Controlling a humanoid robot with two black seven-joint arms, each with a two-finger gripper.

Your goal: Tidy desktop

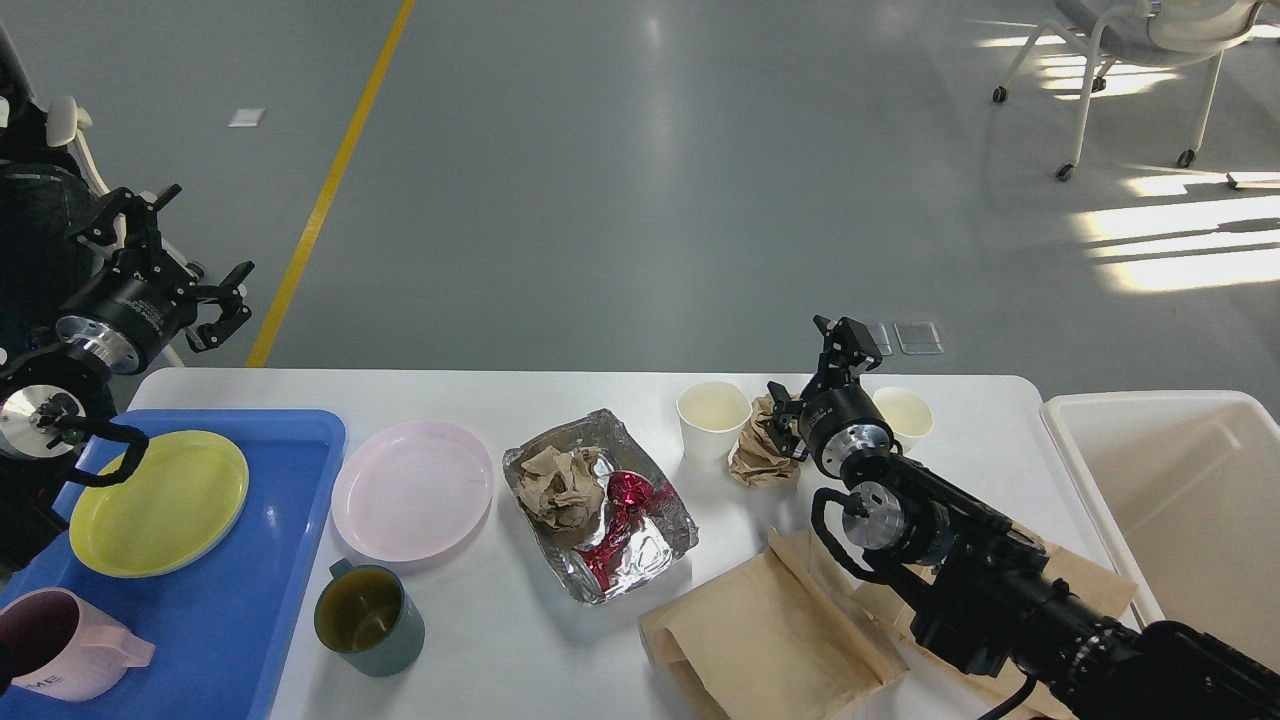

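The white desktop [560, 390] carries a blue tray [262, 590] at the left holding a yellow plate [158, 500] and a pink mug [60, 645]. Beside the tray lie a pink plate [412, 490] and a teal mug [365, 620]. A foil tray [650, 545] in the middle holds crumpled brown paper [562, 485] and a red wrapper [622, 498]. My left gripper [175, 255] is open and empty, above the table's far left corner. My right gripper [815, 368] stands open over a brown paper ball [755, 450], between two paper cups [712, 418] [905, 412].
Flat brown paper bags [770, 630] lie at the front right, partly under my right arm. A deep off-white bin [1180, 500] stands at the table's right end. Office chairs stand on the grey floor at the far left and far right.
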